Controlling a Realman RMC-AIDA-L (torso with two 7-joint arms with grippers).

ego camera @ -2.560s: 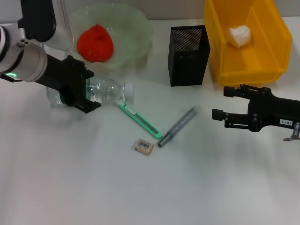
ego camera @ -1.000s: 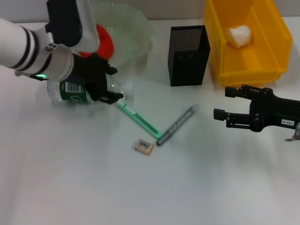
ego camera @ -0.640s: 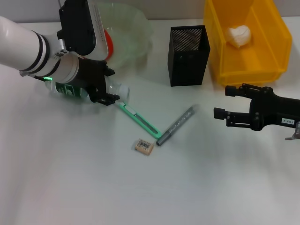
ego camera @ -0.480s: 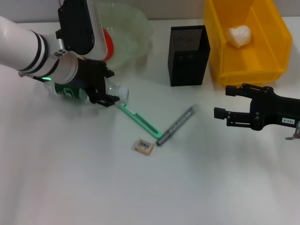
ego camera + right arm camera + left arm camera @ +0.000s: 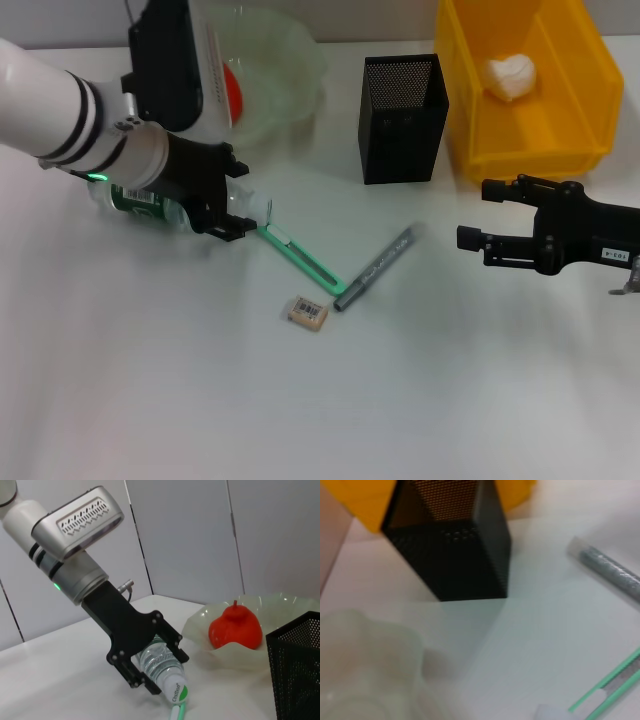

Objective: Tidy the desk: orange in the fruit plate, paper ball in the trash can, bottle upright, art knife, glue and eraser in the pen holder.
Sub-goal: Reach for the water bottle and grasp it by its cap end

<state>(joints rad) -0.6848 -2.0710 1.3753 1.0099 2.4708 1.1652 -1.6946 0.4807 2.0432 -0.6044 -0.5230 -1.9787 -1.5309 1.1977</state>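
Left gripper (image 5: 225,205) clamped on bottle (image 5: 150,200), orange (image 5: 230,88) in fruit plate (image 5: 285,60) behind; paper ball (image 5: 510,75) in trash can (image 5: 570,120) beyond right gripper (image 5: 478,215), fingers apart.

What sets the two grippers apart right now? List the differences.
The left gripper is closed around the lying bottle; the right gripper holds nothing, its jaws open. The left gripper is low at the table, beside the fruit plate; the right gripper hovers near the yellow bin. Both are black.
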